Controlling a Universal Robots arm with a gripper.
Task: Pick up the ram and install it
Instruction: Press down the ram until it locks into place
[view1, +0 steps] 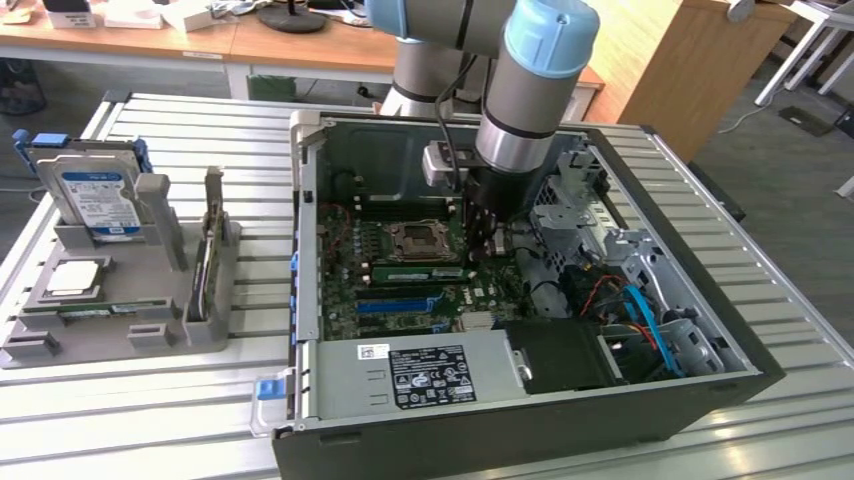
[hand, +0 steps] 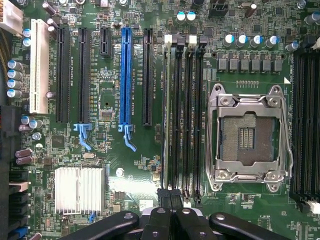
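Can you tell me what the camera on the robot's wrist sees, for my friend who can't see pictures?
The robot's black tool hangs shut over a green computer motherboard, at the end of the long black memory slots. Beside those slots sits an empty silver processor socket, with a blue card slot and a ribbed silver heatsink farther along.

I see an open computer case lying on the slatted table, my arm reaching down into it over the motherboard. At the exterior view's left sits a holder with a hard drive standing behind a processor.
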